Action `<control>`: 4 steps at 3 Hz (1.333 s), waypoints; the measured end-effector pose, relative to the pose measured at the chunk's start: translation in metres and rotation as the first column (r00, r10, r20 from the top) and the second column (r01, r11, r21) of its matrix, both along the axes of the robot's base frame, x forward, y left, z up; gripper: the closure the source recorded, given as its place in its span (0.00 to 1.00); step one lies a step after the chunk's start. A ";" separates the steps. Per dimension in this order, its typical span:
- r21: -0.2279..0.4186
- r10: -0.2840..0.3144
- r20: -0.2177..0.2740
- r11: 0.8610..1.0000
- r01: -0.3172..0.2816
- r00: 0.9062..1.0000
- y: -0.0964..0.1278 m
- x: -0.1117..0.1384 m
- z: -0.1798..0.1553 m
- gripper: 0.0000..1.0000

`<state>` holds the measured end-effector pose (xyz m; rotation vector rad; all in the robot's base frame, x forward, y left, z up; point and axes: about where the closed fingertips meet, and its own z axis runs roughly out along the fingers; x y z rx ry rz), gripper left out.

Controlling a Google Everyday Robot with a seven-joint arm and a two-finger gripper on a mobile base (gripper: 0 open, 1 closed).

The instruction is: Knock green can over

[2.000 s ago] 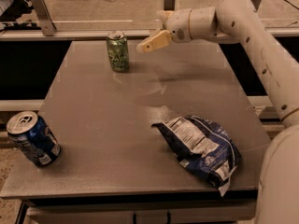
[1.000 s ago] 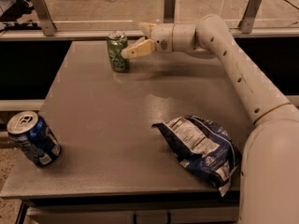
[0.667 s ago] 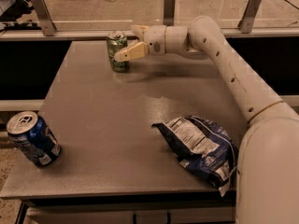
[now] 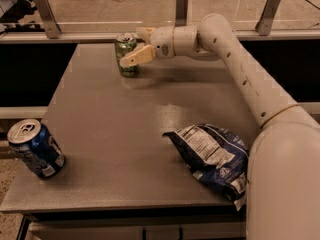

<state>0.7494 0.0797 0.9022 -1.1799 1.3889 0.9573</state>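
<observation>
The green can (image 4: 125, 54) stands upright at the far edge of the grey table (image 4: 110, 119), left of centre. My gripper (image 4: 138, 45) reaches in from the right at can height. It is open. One cream finger (image 4: 135, 57) lies across the can's front right side, and the other finger (image 4: 145, 32) sits behind the can's top right. The front finger touches the can or is very close to it. The white arm (image 4: 240, 69) stretches back to the right foreground.
A blue can (image 4: 35, 148) with a silver top stands at the table's near left corner. A dark blue crinkled snack bag (image 4: 212, 156) lies near the front right. A rail with metal posts (image 4: 181, 6) runs behind the table's far edge.
My gripper has moved left along the far edge, from well right of the green can to against its right side. The can still stands upright in the same place.
</observation>
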 end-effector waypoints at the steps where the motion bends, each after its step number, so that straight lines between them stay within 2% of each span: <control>1: 0.000 0.006 -0.002 1.000 -0.006 1.000 0.003 -0.001 -0.001 0.18; 2: 0.000 0.011 -0.003 1.000 -0.011 1.000 0.007 -0.002 -0.001 0.41; 3: 0.034 -0.009 -0.006 0.999 0.009 1.000 0.003 -0.001 0.004 0.65; 4: -0.048 -0.048 0.008 0.998 0.048 0.999 -0.010 -0.008 0.024 0.88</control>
